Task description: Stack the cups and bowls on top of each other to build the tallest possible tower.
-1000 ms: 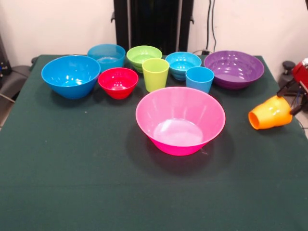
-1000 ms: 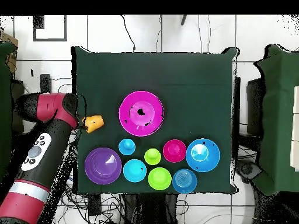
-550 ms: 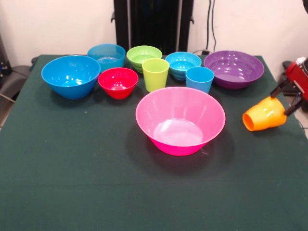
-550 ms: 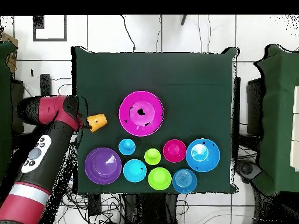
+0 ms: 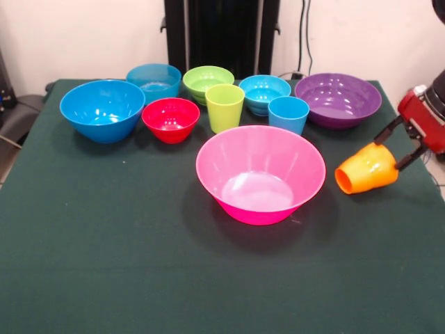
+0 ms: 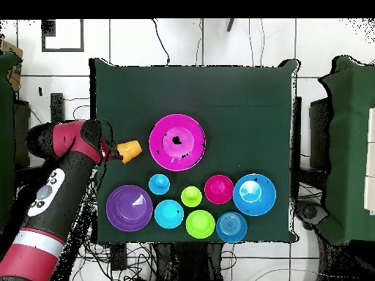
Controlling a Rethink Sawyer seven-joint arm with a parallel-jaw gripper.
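The open hand (image 5: 398,149) touches the tilted orange cup (image 5: 365,169), just beside the pink bowl (image 5: 261,174); no writing is readable.

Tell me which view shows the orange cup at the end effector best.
The front view. There the orange cup lies tilted on its side, base toward the pink bowl, with the open end effector fingers touching its mouth end. The overhead view shows the orange cup only as a small blob beside the arm, its tilt unreadable.
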